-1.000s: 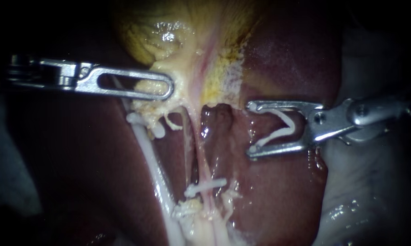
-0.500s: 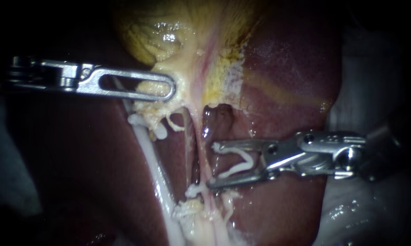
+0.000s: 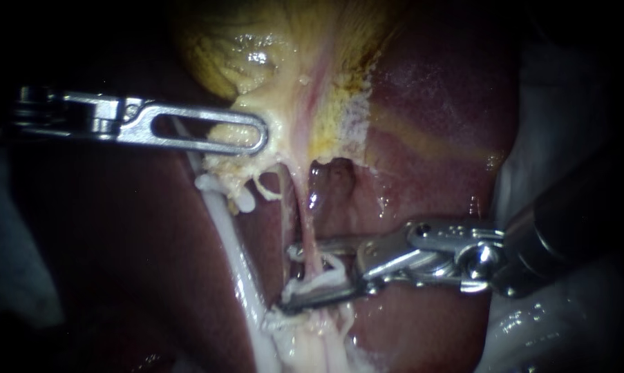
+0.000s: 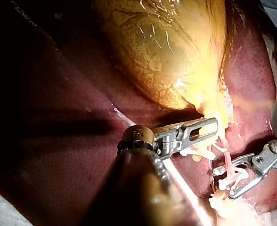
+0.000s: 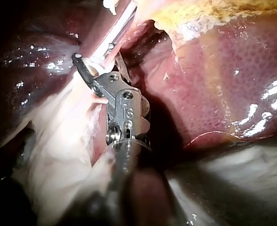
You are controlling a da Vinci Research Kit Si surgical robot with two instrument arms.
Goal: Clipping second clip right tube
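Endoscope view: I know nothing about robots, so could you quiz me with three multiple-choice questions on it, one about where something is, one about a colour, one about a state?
1. Where are the jaws of the right instrument?
A. clear of all tissue
B. astride the right tube
C. out of sight

2. What colour is the clip between those jaws?
A. blue
B. black
C. white

3. How do the jaws of the left instrument stand?
A. wide open, empty
B. shut on the gallbladder
C. hidden

Answers:
1 B: one jaw shows on each side of the tube.
2 C: it shows pale white against the metal.
3 B: they lie together on the yellow tissue at its lower edge.
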